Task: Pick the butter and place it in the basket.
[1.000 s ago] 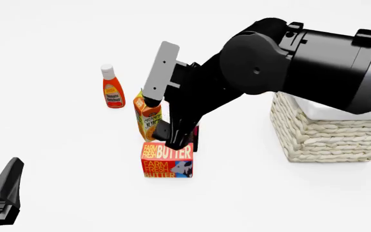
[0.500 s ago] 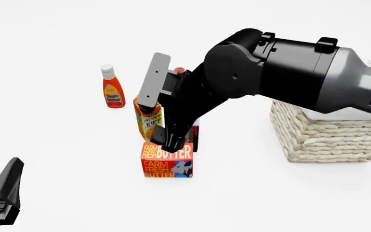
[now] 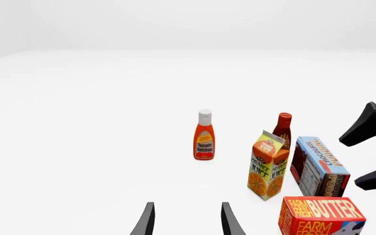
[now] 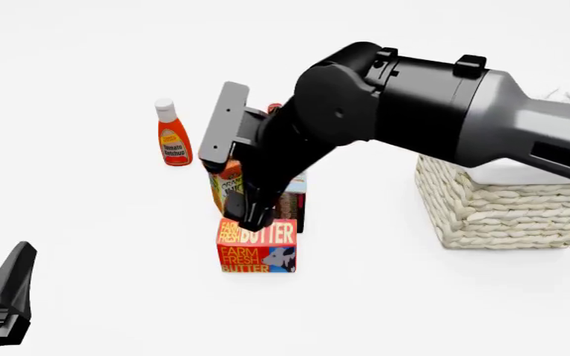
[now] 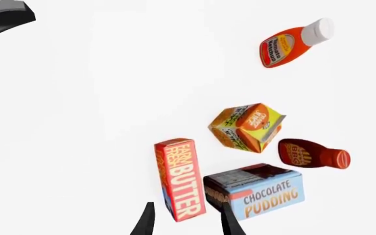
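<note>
Down at the counter's near left corner sits the left claw. Its two black fingers are spread apart and pinch nothing.

Farther back and toward the middle stands a ketchup bottle with a white cap, upright and alone. Next comes a tight bunch of food. An orange juice carton stands upright. Just behind it is a dark red sauce bottle, and beside that is a chocolate pudding box.

The butter sits at the front of this bunch, nearest the near edge, flat on the counter. It is red and orange, with a little cow in a blue corner.

From the right side the big black right arm reaches across, and the right claw hangs over the top of the butter. Its fingers are spread, one on each side of the butter's end in the right wrist view. I cannot tell if they touch it.

Over by the right edge stands the basket, woven and cream, with white cloth over its rim. It is well apart from the butter.
</note>
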